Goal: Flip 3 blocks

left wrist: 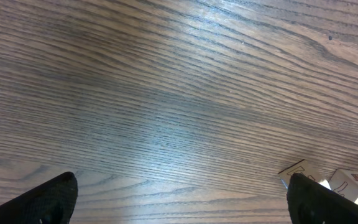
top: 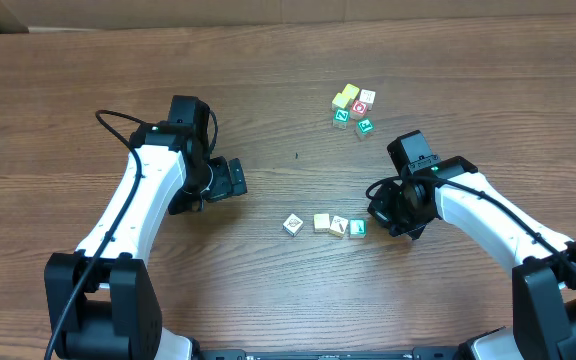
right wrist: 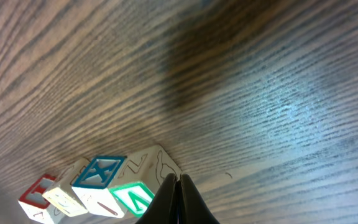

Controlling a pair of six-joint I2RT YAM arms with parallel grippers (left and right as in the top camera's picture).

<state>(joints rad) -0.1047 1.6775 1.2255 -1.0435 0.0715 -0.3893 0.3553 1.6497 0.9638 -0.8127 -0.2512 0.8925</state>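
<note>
**Blocks** (top: 339, 226): a row of three on the near side, set edge to edge: tan block (top: 322, 222), blue-edged block (top: 339, 226), green block (top: 357, 228). None is held. A white cube (top: 293, 224) lies just beyond the tan end.

**Right gripper** (right wrist: 178, 186): clenched on nothing, tips low beside the green block. Contact is unclear. It is likely posed to tip, not pinch.

**Left gripper** (top: 238, 182): splayed, empty, parked well apart, probably keeping clear.

**Far:** cluster (top: 353, 107) of spare cubes.

**Surface:** wood-grain table (top: 268, 80). No room is visible.
</note>
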